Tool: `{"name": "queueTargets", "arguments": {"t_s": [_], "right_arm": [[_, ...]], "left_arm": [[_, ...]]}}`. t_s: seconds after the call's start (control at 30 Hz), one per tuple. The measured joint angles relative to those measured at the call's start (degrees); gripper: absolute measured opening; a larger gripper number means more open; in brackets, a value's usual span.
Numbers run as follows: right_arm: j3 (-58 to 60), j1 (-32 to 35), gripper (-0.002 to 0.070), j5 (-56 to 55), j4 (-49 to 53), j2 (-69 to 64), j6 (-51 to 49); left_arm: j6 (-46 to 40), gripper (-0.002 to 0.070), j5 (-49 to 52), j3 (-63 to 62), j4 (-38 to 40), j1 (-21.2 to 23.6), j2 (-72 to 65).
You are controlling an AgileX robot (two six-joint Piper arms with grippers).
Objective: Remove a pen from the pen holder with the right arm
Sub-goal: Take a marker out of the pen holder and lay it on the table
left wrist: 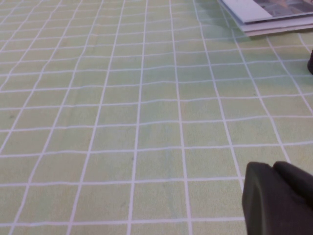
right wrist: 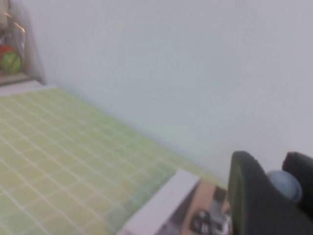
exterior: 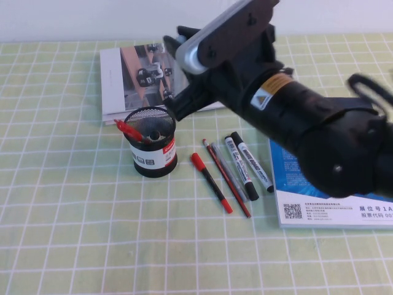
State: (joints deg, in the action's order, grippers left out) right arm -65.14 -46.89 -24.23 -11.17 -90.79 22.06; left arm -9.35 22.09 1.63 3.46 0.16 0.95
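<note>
High view: our right gripper [exterior: 171, 43], clenched on a pale pen end [right wrist: 283, 186], hangs upper right of the pen holder [exterior: 153, 150]; left gripper [left wrist: 279, 200], whose state we cannot tell, sits over the checked cloth [left wrist: 146, 122]

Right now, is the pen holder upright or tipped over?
Upright: the pen holder has its open mouth facing up, red pen leaning inside. The right gripper hangs just behind it; the left gripper sits over bare cloth.

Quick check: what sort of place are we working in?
Likely a desk test setup: green checked cloth, mesh pen holder, loose pens, booklets. Right gripper is raised beyond the holder; left gripper is low over the cloth.
</note>
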Motion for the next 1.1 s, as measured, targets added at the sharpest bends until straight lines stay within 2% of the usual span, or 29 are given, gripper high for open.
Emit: {"name": "queueTargets", "arguments": {"t_s": [0.2,0.33,0.43,0.57,0.83,0.97,1.1], "right_arm": [[0.0,0.7,0.0083,11.8,-21.5,3.8,17.8],[0.0,3.6,0.0083,20.0,-27.7,4.2,21.1],[-0.7,6.2,0.0083,27.5,-28.3,3.8,18.6],[-4.3,9.1,0.0083,37.5,-24.7,1.6,10.4],[-20.7,11.4,0.0083,62.3,-4.5,-7.7,-14.6],[-31.4,11.4,0.0083,74.4,2.3,-15.1,-18.5],[-39.0,11.4,0.0083,78.1,4.7,-21.2,-18.7]], "left_arm": [[0.0,-0.0005,0.0,0.0,0.0,0.0,0.0],[0.0,-0.0005,0.0,0.0,0.0,0.0,0.0],[0.0,-0.0005,0.0,0.0,0.0,0.0,0.0],[0.0,-0.0005,0.0,0.0,0.0,0.0,0.0],[0.0,-0.0005,0.0,0.0,0.0,0.0,0.0],[0.0,-0.0005,0.0,0.0,0.0,0.0,0.0],[0.0,-0.0005,0.0,0.0,0.0,0.0,0.0]]}}
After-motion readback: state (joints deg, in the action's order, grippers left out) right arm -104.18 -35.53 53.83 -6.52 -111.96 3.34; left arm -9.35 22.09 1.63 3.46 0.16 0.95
